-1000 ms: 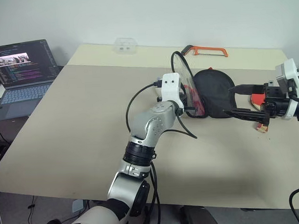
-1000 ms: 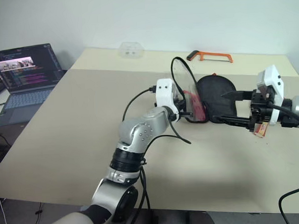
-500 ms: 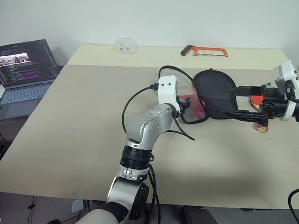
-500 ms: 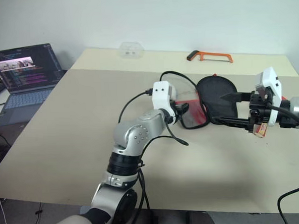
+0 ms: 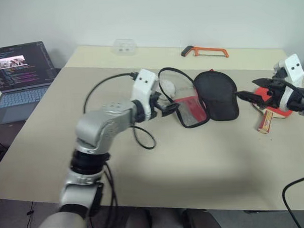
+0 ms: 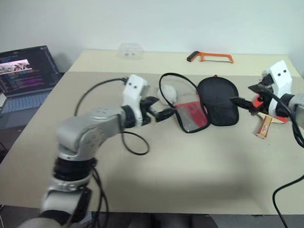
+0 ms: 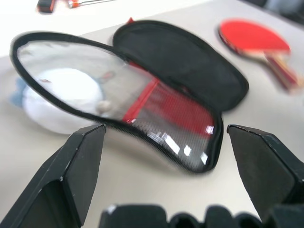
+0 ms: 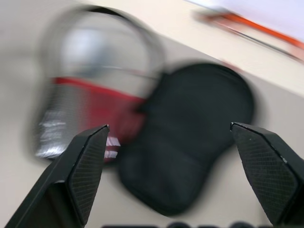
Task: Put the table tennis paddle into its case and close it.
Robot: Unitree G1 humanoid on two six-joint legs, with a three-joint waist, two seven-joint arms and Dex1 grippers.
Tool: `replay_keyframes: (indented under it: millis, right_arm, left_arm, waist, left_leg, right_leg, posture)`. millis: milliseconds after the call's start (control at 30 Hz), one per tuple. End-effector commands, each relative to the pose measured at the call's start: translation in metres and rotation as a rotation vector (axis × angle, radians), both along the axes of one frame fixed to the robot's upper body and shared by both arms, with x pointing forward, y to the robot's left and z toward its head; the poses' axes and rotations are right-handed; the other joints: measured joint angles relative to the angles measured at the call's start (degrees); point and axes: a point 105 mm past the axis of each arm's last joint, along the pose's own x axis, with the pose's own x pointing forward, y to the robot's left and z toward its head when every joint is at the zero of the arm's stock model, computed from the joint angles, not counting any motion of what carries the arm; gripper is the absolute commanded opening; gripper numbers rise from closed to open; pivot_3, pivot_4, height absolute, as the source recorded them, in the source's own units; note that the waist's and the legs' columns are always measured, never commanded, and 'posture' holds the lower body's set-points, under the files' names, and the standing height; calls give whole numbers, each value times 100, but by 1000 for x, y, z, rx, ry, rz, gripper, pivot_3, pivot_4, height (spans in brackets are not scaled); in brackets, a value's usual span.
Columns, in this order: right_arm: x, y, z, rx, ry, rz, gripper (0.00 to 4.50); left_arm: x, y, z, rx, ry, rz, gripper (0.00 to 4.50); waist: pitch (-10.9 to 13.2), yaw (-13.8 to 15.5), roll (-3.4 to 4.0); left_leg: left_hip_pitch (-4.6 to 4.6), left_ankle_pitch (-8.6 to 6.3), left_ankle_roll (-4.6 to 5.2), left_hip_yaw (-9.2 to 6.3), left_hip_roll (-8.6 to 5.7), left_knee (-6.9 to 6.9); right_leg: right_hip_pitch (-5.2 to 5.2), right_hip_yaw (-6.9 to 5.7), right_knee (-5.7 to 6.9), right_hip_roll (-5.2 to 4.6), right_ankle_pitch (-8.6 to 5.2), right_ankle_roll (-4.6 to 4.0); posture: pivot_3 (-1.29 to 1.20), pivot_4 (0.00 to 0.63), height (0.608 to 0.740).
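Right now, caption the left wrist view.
Open end effector facing the unzipped red-and-black case, red-faced wooden-handled paddle lying beyond.

A beige table [image 5: 204, 157] spans most of the scene, its far strip a lighter cream tone. A plain pale wall [image 5: 188, 16] stands behind it. At the far left, an open laptop [image 5: 19, 74] (screen lit, showing dark code panes) rests on a lower dark surface. Lighting is even.

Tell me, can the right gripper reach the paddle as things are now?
Probably yes. The right gripper is open and hovers just beside the paddle, which lies bare on the table, apart from the open case. Nothing lies between them.
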Motion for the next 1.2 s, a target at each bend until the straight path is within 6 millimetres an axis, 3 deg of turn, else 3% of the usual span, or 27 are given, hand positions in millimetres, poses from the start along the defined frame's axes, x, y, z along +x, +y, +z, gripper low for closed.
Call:
replay_keyframes:
  millis: [33, 200, 367, 500, 667, 1200]
  right_arm:
    - [4, -45, 11, 5, -27, -364, 4500]
    - [4, -67, -10, 33, 75, -648, 4500]
    - [13, -72, -32, 144, 182, -781, 4500]
    - [21, -77, -38, 190, 200, -841, 4500]
    - [24, -83, -45, 216, 220, -897, 4500]
    - [27, -66, -70, 231, 340, -860, 4500]
  left_arm:
    - [-19, -1, 11, 21, -77, -186, 4454]
    - [-18, 6, 11, 20, -97, -216, 4454]
    - [-23, -6, 5, 17, -95, -258, 4454]
    - [-22, -9, 2, 17, -96, -251, 4454]
    - [-22, -5, -1, 24, -93, -228, 4454]
    - [-19, 5, -6, 29, -87, -139, 4454]
  waist:
    - [0, 3, 0]
    - [0, 18, 0]
    - [-1, 3, 2]
    - [-1, -8, 2]
    - [-1, -14, 2]
    - [-1, -18, 3]
  left_leg:
    - [0, 0, 0, 2, 0, -1]
    - [-6, 0, 2, 8, -2, 0]
    - [-5, -1, 4, 16, -4, -2]
    - [-8, -1, 4, 38, -2, -9]
    - [-10, -2, 4, 58, 1, -15]
    - [-8, -2, 4, 64, 1, -11]
  right_leg:
    - [0, 1, -2, -2, 0, 0]
    - [-3, 2, -5, -6, 0, 0]
    - [-8, 10, -2, -3, 0, 0]
    - [-25, 30, 4, -2, 0, 0]
    - [-37, 49, 3, 0, 0, 0]
    - [-43, 54, 20, 1, 0, 1]
  posture:
    - [0, 150, 740]
    - [0, 150, 740]
    - [0, 150, 740]
    - [0, 150, 740]
    - [0, 150, 740]
    - [0, 150, 740]
